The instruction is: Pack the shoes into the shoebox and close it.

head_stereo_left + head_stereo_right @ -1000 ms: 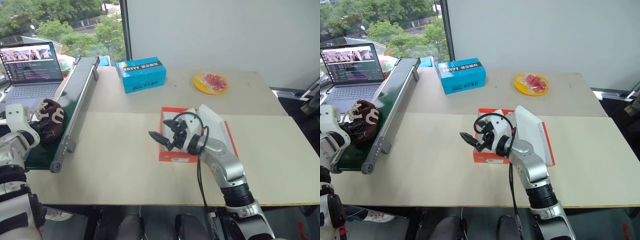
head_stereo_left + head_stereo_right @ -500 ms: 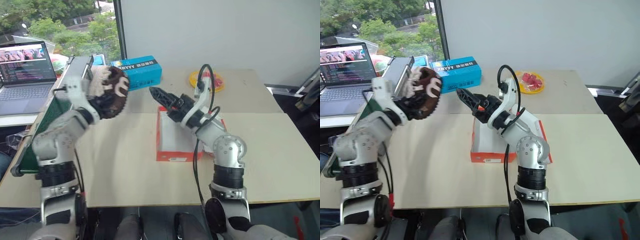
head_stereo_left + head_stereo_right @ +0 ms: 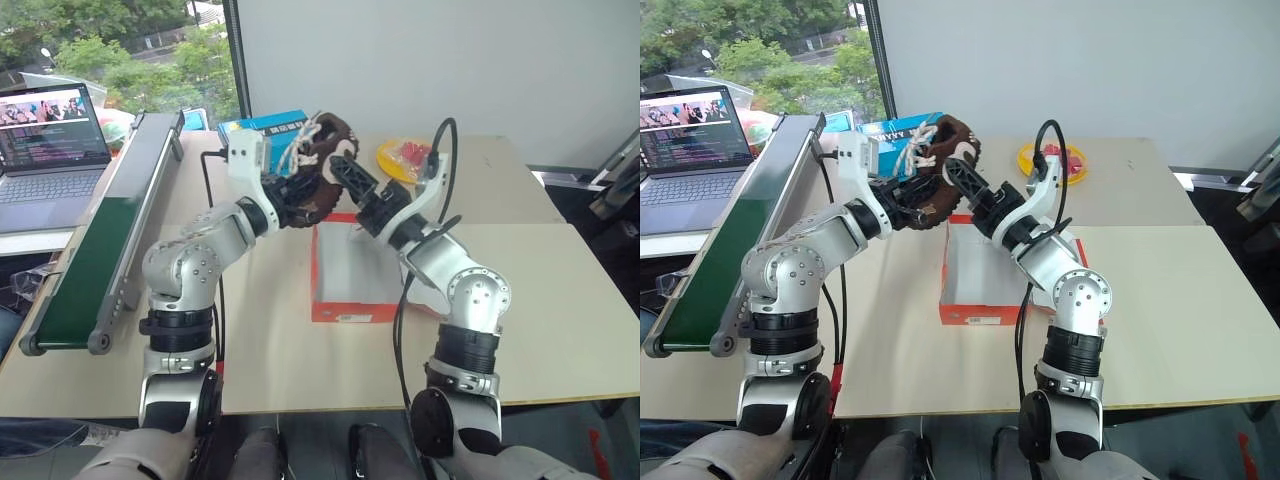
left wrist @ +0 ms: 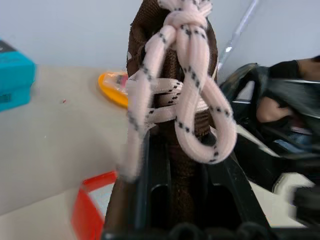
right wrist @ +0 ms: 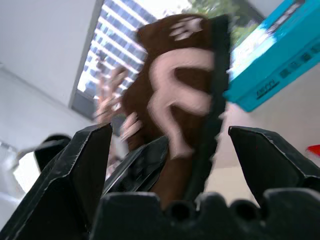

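The shoes (image 3: 322, 150), a dark brown bundle with pale laces, hang in the air over the far left corner of the shoebox (image 3: 350, 313). My left gripper (image 3: 296, 192) is shut on them from the left; in the left wrist view its fingers (image 4: 155, 195) clamp the brown shoes (image 4: 172, 75) under the laces. The red-orange shoebox lies open on the table, white inside, with its lid side behind my right arm. My right gripper (image 3: 346, 176) is open, pointing at the shoes from the right and close to them. In the right wrist view the shoes (image 5: 175, 100) sit between its spread fingers (image 5: 85, 165).
A blue box (image 3: 262, 128) with white lettering stands just behind the shoes. A yellow plate (image 3: 405, 155) with red pieces lies at the back right. A green conveyor (image 3: 90, 250) runs along the table's left edge, with a laptop (image 3: 50, 140) beyond it.
My left arm has swung the shoes from the conveyor rightward and up to over the shoebox's far corner. My right gripper rose, rolled and turned toward them, staying open.
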Robot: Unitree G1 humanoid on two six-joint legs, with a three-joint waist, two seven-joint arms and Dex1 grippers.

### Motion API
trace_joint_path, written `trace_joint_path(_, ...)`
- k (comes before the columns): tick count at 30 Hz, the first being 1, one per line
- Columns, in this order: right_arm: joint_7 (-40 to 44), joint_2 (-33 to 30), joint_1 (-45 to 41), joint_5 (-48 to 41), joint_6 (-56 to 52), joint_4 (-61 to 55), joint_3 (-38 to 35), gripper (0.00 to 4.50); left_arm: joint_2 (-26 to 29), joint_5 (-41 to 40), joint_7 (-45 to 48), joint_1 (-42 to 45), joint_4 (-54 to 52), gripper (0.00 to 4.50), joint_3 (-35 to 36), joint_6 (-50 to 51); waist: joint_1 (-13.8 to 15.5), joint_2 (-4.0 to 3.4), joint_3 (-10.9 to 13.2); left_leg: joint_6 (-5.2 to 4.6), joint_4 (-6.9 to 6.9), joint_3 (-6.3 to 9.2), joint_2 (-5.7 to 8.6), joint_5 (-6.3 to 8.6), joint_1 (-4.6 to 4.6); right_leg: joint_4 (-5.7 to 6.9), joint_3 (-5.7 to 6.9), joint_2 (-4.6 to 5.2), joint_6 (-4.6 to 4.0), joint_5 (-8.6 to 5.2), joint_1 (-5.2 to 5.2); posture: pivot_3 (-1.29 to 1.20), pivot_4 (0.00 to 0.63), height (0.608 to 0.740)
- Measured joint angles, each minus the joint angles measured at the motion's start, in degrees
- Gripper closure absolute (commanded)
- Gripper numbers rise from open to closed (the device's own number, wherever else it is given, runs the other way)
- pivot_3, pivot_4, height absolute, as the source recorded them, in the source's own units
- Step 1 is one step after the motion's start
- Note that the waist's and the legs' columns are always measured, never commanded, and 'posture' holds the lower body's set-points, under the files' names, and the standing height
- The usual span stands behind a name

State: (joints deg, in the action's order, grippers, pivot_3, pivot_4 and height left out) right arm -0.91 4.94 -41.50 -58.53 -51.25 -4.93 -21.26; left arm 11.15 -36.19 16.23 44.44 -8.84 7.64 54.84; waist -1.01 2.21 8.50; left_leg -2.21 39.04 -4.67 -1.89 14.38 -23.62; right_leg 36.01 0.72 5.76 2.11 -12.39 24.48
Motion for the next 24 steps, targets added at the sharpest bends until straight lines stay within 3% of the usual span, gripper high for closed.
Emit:
trace_joint_path(7, -0.6, -0.7, -0.5, -1.2, 1.7, 1.7, 0.0, 0.0, -1.3, -1.5, -2.2, 0.8, -2.8, 4.32, -0.7, 4.1, -0.1, -0.03, 0.0, 0.0, 0.0, 0.0, -0.03, 0.0, 0.02, -0.04, -0.03, -0.06, 0.0, 0.0, 0.0, 0.0, 0.15, 0.74)
trace_joint_path(11, -0.7, -0.7, -0.5, -1.3, 2.8, 2.6, 0.1, 0.99, -1.2, -1.7, -2.5, 0.8, -2.8, 4.33, -0.6, 4.3, 0.0, -0.04, 0.0, 0.0, 0.0, 0.0, -0.02, 0.0, -0.01, -0.04, -0.03, -0.05, 0.0, 0.0, 0.0, 0.0, 0.15, 0.74)
trace_joint_path(15, -1.1, -0.7, -0.6, -2.1, 3.7, 3.3, 0.1, 2.33, -1.1, -2.0, -3.0, 0.8, -2.8, 4.33, -0.4, 5.0, 0.0, -0.04, 0.0, 0.0, 0.0, 0.01, -0.03, 0.0, -0.01, -0.04, -0.03, -0.06, 0.0, 0.0, 0.0, 0.0, 0.15, 0.74)
trace_joint_path(20, -2.2, -0.7, -0.6, -2.6, 5.2, 3.6, -0.1, 3.53, -1.0, -4.1, -3.0, 0.8, -3.4, 2.23, 1.9, 5.6, 0.0, -0.05, 0.0, 0.0, 0.0, 0.01, -0.04, 0.0, -0.01, -0.05, -0.03, -0.06, 0.0, 0.0, 0.0, 0.0, 0.15, 0.74)
trace_joint_path(23, -2.7, -1.2, -1.0, -2.6, 6.6, 3.6, -0.7, 3.77, 1.7, -4.4, -2.4, 0.8, -3.8, 1.17, 2.2, 5.7, 0.0, -0.08, 0.0, 0.0, 0.0, 0.0, -0.03, 0.0, 0.0, -0.04, -0.04, -0.06, 0.0, 0.0, 0.01, 0.0, 0.15, 0.74)
trace_joint_path(24, -2.9, -1.6, -1.2, -2.5, 6.8, 3.7, -0.6, 3.77, 3.0, -4.5, -2.0, 0.8, -3.6, 1.1, 2.4, 5.8, -0.1, -0.08, 0.1, 0.0, 0.0, 0.0, -0.04, 0.0, 0.0, -0.04, -0.04, -0.07, 0.0, 0.0, 0.01, 0.0, 0.15, 0.74)
